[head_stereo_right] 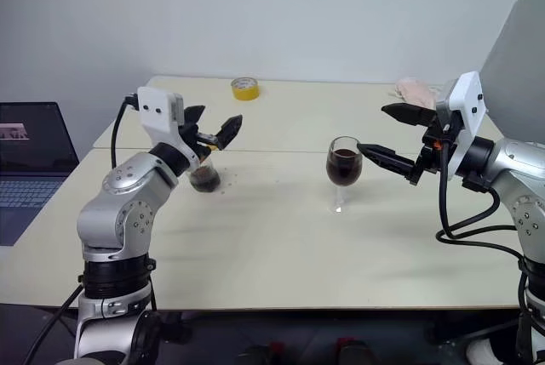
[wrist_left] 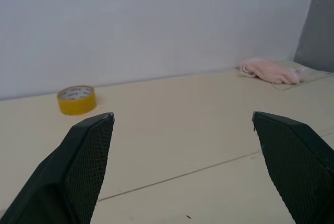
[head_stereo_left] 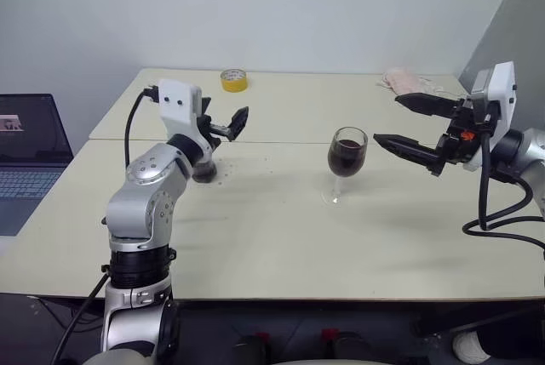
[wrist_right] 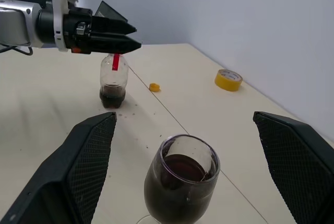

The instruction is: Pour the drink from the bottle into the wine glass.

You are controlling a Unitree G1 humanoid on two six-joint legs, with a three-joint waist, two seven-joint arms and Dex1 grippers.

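Note:
The wine glass [head_stereo_left: 347, 156] stands upright mid-table, its bowl about three-quarters full of the dark drink [wrist_right: 180, 169]. The bottle [wrist_right: 112, 80] stands upright to its left, uncapped, with a red label strip and dark liquid in its lower body; in the head views my left arm partly hides it [head_stereo_right: 204, 179]. Its yellow cap [wrist_right: 154, 86] lies on the table beside it. My left gripper [head_stereo_right: 213, 122] hangs open and empty just above the bottle's top. To the right of the glass, my right gripper [head_stereo_left: 386, 118] is open, level with the bowl and apart from it.
A yellow tape roll [head_stereo_left: 233, 80] sits at the table's far edge and a pink cloth [head_stereo_left: 409, 82] at the far right. Small dark drops speckle the table [head_stereo_left: 272, 237] around the bottle. A laptop [head_stereo_left: 30, 152] stands off the table's left side.

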